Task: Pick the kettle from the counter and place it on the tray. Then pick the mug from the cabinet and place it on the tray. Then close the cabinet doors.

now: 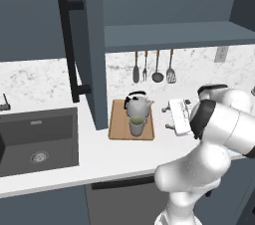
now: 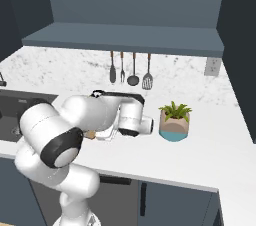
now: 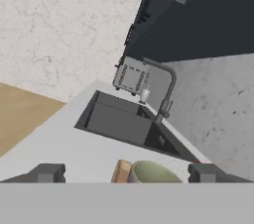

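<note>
Mug (image 1: 137, 125) and kettle (image 1: 137, 104) sit together on the tray (image 1: 117, 124); gripper (image 3: 126, 172) fingers spread apart, free of the mug.

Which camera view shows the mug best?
The left base view: the mug stands whole on the tray, in front of the kettle. The hand view catches just its green-lined rim between the open gripper's fingertips.

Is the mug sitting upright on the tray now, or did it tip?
Upright. In the left base view the mug stands on the tray in front of the kettle, its round green mouth facing up.
</note>
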Available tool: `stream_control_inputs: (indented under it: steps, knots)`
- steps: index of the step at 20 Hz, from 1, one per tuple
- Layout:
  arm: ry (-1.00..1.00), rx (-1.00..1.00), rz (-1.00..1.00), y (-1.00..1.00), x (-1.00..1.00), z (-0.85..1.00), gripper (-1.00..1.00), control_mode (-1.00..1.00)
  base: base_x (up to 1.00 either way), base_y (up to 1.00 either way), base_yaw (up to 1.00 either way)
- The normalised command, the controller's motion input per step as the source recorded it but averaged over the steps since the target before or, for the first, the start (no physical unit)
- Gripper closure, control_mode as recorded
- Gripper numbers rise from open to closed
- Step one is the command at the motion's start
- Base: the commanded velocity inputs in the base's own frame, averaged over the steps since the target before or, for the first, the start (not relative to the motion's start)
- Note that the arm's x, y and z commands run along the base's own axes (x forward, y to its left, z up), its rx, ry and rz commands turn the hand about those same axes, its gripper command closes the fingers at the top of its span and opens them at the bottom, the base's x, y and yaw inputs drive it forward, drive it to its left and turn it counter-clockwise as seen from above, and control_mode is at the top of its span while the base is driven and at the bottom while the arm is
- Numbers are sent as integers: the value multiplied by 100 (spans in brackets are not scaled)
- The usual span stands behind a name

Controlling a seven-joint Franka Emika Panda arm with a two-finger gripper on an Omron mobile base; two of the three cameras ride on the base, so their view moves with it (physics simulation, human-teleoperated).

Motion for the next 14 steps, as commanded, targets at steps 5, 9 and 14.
stream_control_inputs:
  steps: [5,9,14]
  knots:
    - [-5,-2,0,-26,-64,75,-100,-100,0,0,0]
    - [-3,-2,0,-30,-59,66,-100,-100,0,0,0]
    - [0,0,-5,-9,-35,29,-100,-100,0,0,0]
